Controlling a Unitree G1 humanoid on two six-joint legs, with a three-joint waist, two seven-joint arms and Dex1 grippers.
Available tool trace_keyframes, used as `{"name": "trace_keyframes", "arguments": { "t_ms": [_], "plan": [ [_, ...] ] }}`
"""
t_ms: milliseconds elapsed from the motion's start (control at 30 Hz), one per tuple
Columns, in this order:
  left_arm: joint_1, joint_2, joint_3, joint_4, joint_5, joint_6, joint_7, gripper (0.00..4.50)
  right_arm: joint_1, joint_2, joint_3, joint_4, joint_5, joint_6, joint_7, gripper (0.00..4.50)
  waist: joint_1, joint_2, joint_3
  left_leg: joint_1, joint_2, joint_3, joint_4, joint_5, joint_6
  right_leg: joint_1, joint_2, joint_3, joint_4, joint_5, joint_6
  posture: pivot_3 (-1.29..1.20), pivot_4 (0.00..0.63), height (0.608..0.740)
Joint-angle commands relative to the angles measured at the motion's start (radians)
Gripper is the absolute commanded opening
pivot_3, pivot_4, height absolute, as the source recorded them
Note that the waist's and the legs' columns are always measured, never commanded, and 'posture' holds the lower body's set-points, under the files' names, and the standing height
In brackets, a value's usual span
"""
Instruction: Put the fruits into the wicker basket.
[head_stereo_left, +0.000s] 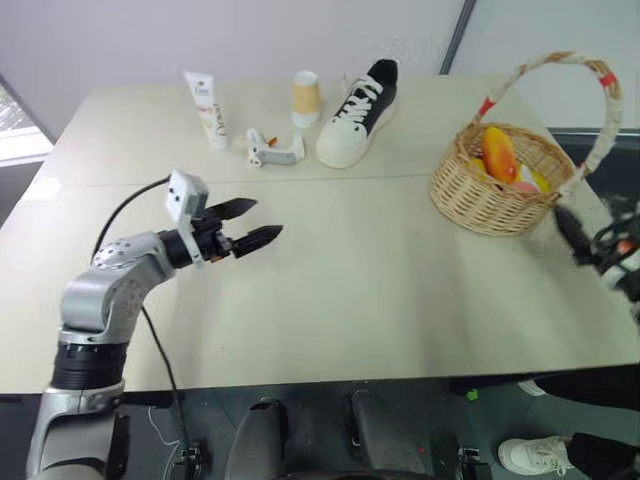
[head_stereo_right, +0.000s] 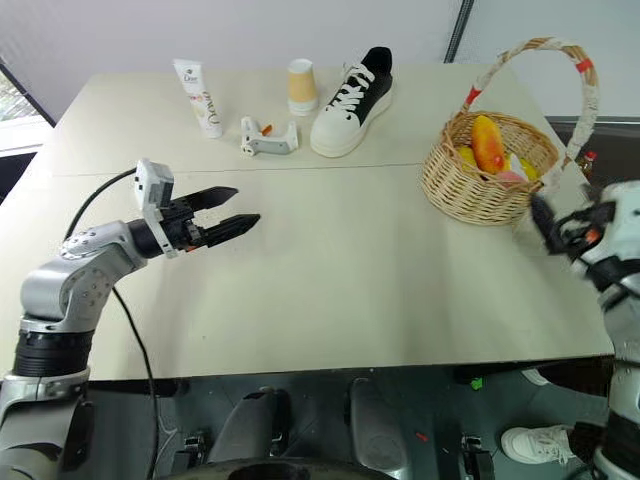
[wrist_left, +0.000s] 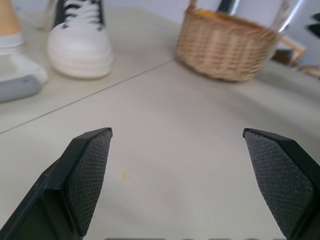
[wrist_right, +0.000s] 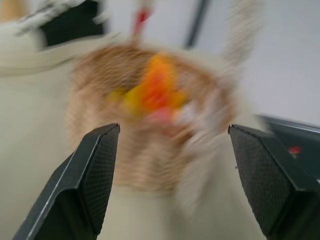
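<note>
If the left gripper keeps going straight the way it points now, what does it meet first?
Probably the wicker basket: it sits ahead between the open fingers of the left gripper, with bare table before it. The shoe lies off to one side.

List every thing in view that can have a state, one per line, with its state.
Basket: upright, fruits inside.
Mango: in the basket, on top.
Lemon: in the basket.
Cup: upright on the table.
Tube: standing on its cap.
Shoe: upright on its sole, laced.
Left tool: open, empty.
Right tool: open, empty.
</note>
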Motion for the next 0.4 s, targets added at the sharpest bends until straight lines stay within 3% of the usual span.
{"name": "trace_keyframes", "arguments": {
  "t_ms": [33,233,400],
  "plan": [
    [0.045,0.016,0.052,-0.007,0.016,-0.031,0.02,4.5,0.007,-0.022,0.131,-0.123,0.024,-0.023,0.094,3.61,0.0,0.0,0.0,0.0,0.0,0.0,0.0,0.0,0.0,0.0,0.0,0.0,0.0,0.0,0.0,0.0,0.15,0.74],
    [0.147,0.012,0.082,-0.032,0.04,-0.073,0.046,4.5,-0.114,0.02,0.401,-0.042,-0.079,-0.084,0.13,3.61,0.01,-0.001,0.0,-0.002,0.0,-0.001,0.0,0.0,0.0,-0.001,-0.001,-0.001,0.0,0.0,0.0,0.0,0.15,0.74],
    [0.191,0.005,0.107,-0.076,0.03,-0.076,0.068,4.5,-0.194,0.046,0.455,0.062,-0.118,-0.126,0.144,3.61,0.025,-0.001,0.0,-0.003,0.0,-0.002,0.0,0.0,0.0,-0.001,-0.002,-0.002,-0.002,0.0,0.0,0.0,0.15,0.74]
  ]
}}
